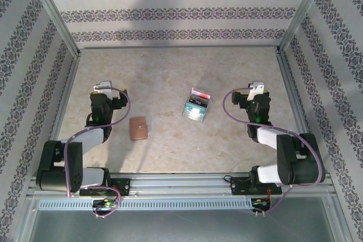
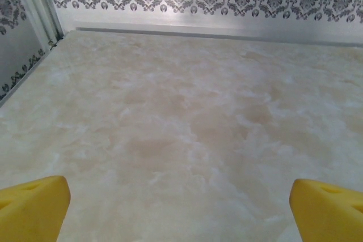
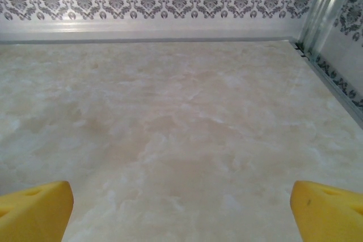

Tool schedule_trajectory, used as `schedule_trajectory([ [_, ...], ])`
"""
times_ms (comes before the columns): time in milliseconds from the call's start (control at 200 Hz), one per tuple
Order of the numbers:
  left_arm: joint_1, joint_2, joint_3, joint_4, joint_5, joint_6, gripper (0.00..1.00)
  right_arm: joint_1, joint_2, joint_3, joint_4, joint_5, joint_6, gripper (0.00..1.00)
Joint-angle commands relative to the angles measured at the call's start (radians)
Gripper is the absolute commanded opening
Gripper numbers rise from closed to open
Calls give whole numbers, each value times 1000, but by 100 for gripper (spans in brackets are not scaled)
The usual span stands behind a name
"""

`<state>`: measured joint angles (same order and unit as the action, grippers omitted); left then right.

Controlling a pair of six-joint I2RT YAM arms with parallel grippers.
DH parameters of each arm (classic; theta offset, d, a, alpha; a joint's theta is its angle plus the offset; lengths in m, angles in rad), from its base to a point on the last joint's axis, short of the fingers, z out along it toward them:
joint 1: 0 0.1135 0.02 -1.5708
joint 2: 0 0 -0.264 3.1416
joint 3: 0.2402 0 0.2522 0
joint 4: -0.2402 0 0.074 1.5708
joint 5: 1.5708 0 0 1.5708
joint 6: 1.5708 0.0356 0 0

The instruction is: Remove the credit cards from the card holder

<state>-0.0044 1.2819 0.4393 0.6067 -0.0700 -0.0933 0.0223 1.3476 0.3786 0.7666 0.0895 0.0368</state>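
I look down on a beige marbled table (image 1: 170,72) across the middle of the overhead frame, with a small clear plastic tray (image 1: 195,117) just right of centre. Walls papered in grey ornamental bands (image 1: 170,12) enclose it at top, left and right; an aluminium frame (image 1: 181,181) runs along the bottom

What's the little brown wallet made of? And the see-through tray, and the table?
Wallet: probably leather, matte reddish-brown with a darker edge.
Tray: likely clear plastic, glossy; colours show through it.
Table: beige marble pattern with a faint sheen; maybe printed laminate, cannot tell.
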Motion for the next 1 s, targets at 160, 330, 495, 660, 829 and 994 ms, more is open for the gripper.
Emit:
schedule_trajectory([
  [160,8,-108,83,-418,63,-318,99,4,-168,81,-335,91,126,98],
  [330,3,-193,104,-697,82,-403,99,33,-268,102,-502,122,174,98],
  [495,-23,-260,61,-830,194,-473,99,70,-343,125,-652,151,221,98],
  [660,-83,-322,13,-890,253,-515,96,117,-408,160,-805,184,284,98],
  [829,-127,-328,-28,-887,329,-525,80,174,-458,188,-932,242,360,98],
  [994,-205,-270,-33,-881,321,-527,68,220,-475,182,-966,253,423,98],
])
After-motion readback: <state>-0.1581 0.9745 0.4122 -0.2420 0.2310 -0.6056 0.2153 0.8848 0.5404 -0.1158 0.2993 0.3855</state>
